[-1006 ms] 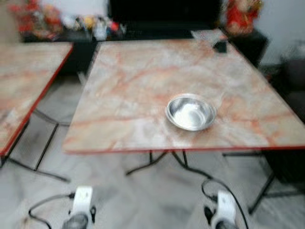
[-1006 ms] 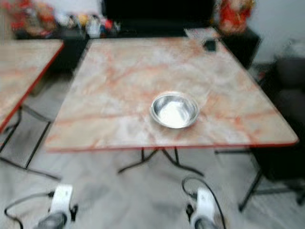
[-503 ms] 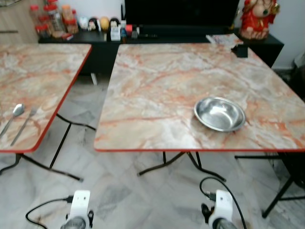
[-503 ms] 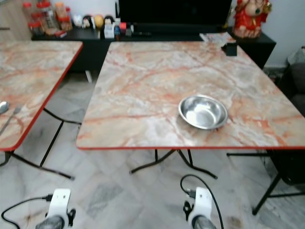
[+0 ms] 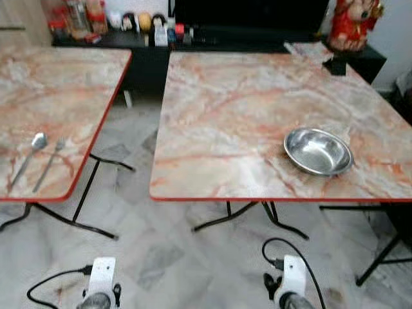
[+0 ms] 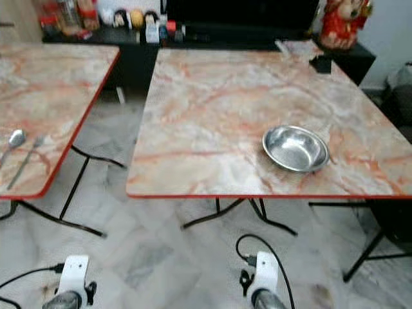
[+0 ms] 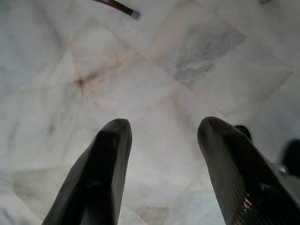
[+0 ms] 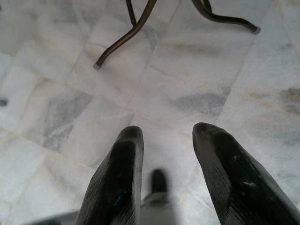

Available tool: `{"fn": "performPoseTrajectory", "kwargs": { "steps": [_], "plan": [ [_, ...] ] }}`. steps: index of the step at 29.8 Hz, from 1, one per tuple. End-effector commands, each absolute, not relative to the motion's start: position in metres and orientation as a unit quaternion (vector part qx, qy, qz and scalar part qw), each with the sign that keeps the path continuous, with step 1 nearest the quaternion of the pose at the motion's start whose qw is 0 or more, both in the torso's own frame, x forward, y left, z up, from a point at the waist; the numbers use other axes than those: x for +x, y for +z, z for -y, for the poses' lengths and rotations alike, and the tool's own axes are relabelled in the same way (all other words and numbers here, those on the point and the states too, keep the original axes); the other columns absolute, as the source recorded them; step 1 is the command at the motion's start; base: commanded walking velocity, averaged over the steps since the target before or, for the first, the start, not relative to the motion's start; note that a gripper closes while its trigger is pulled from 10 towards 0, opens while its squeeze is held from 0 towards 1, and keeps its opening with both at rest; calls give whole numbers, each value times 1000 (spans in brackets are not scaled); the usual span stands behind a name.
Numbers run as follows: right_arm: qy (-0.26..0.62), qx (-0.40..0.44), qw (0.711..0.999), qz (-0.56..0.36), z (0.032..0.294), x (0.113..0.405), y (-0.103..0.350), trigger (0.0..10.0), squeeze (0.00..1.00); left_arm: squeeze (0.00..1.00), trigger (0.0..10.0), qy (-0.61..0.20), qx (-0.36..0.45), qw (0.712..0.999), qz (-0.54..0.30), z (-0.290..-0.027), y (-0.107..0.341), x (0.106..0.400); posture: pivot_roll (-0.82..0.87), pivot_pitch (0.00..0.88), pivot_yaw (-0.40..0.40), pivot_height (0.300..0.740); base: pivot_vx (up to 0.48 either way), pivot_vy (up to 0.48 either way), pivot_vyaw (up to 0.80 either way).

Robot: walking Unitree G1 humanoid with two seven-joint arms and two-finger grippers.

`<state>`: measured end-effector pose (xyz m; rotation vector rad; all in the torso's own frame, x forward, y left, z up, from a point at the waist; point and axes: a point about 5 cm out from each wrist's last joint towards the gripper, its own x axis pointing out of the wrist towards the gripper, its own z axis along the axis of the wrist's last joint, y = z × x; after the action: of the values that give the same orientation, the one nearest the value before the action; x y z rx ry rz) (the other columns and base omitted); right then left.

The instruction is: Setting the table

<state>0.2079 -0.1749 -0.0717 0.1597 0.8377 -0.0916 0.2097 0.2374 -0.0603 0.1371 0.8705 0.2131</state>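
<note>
A steel bowl (image 5: 318, 151) sits near the front right of the marble-topped table (image 5: 232, 109) ahead of me. On a second marble table (image 5: 64, 90) to the left, a spoon (image 5: 29, 158) and a fork (image 5: 48, 164) lie side by side near its front edge. Both arms hang low over the floor, well short of the tables. My left gripper (image 7: 161, 129) is open with bare floor between its fingers. My right gripper (image 8: 166, 133) is open too, pointing down at the tiles.
A grey marble floor gap (image 5: 138, 161) runs between the two tables, crossed by their black folding legs (image 5: 96, 193). A dark sideboard (image 5: 212, 42) with jars, small items and a red figurine (image 5: 351, 22) stands behind. A dark seat (image 6: 402, 96) is at the right.
The camera has swung left: the bowl table has shifted right in view, and the left table with spoon and fork has come into sight. Both arms still hang low.
</note>
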Motion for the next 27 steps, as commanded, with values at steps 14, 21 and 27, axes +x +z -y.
{"fn": "performPoseTrajectory", "kwargs": {
  "steps": [14, 21, 27],
  "plan": [
    [-57, 80, 906, -411, 182, 203, -74, 10000, 0, 0, 10000, 106, 54, 899, -420, -232, -62, 210, 64, 109, -20, 740, 0, 382, 0],
    [-56, 79, 906, -411, 182, 204, -73, 10000, 0, 0, 10000, 104, 54, 900, -419, -232, -61, 211, 69, 114, -19, 740, 0, 383, 0],
    [-54, 78, 907, -411, 180, 205, -73, 10000, 0, 0, 10000, 107, 54, 901, -417, -233, -60, 212, 72, 113, -17, 740, 0, 382, 0]
  ]
}}
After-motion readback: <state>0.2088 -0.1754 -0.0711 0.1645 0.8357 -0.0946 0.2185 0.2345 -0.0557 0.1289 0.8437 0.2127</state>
